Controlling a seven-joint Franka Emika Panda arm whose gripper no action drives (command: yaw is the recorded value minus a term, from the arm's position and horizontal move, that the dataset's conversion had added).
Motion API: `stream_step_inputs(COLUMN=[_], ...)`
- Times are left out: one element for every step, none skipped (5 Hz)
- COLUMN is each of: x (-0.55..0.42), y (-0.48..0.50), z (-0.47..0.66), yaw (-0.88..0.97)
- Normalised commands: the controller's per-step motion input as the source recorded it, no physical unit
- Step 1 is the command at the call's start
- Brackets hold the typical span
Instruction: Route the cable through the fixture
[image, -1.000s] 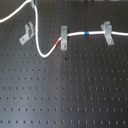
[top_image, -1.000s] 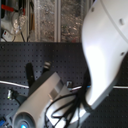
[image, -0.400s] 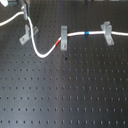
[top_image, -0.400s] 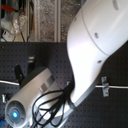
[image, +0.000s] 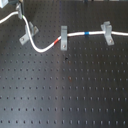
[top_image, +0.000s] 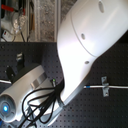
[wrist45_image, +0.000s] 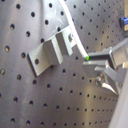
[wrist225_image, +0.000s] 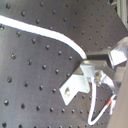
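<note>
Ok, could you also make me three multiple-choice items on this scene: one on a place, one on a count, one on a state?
1. In the first exterior view, where is the red band?
A. Just on the first exterior view's left of the middle clip
B. Beyond the right clip
C. At the board's near edge

2. How many grey clips show in the first exterior view?
A. Two
B. Three
C. Five

3. How does the cable run between the fixture and the middle clip?
A. Cut in two
B. Straight and taut
C. In a slack curve

Key: 1 A, the red band touches that clip's side; 2 B, the fixture, middle clip and right clip; 3 C, the cable dips below both clips.
</note>
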Motion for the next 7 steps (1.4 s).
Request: stream_step_inputs(x=[-0.11,-0.145,-0.04,0.099,0.199,0.076,0.002], y=[-0.191,-0.255,-0.245,-0.252,-0.169,-0.043,-0.001], z=[0.16,0.14,0.13,0.03,-0.01,0.12,0.07], yaw=[0.0,0.0,0.0,0.0,0.0,-0.03,-0.04])
